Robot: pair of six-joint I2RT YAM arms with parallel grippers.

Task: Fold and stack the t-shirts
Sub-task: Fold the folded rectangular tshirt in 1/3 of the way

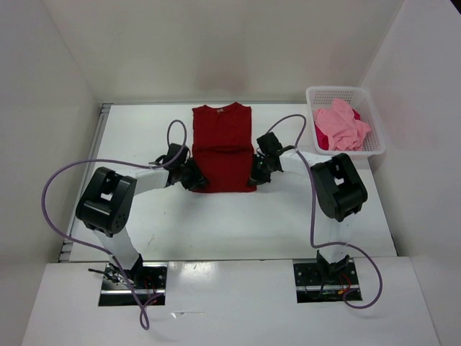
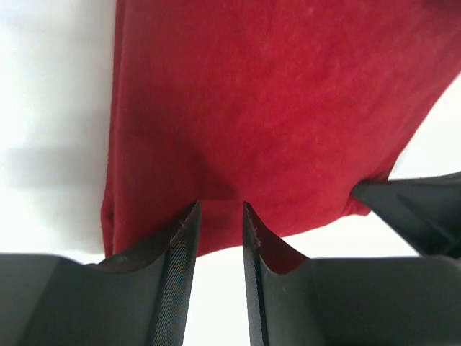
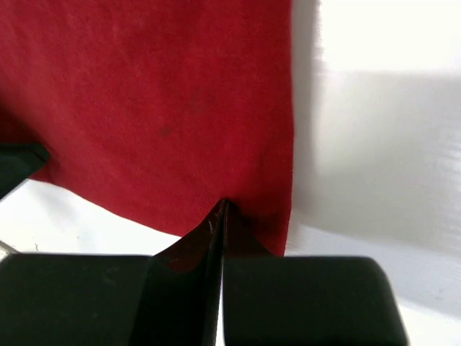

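Right gripper (image 3: 222,209): fingers pressed together, pinching the near hem of the dark red t-shirt (image 1: 223,144) close to its right corner. A bit of cloth puckers at the tips.

Left gripper (image 2: 216,231): fingers parted by a narrow gap and straddling the same hem near the left corner. The hem edge runs across the gap with white table below it. Can't tell if any cloth is caught.

Each wrist view shows a dark bit of the other gripper at the opposite corner. Both arms reach in from the sides, and the grippers sit at the shirt's two near corners.

The shirt lies flat mid-table (image 1: 216,223), collar at the far end and hem toward the arms. It reads as a narrow rectangle with an edge line crossing it about halfway.

White mesh basket (image 1: 338,89) stands at the far right corner, well apart from the red shirt. It holds the light pink t-shirt (image 1: 342,122), crumpled on top. The magenta t-shirt (image 1: 320,138) peeks out beneath it on the left side.
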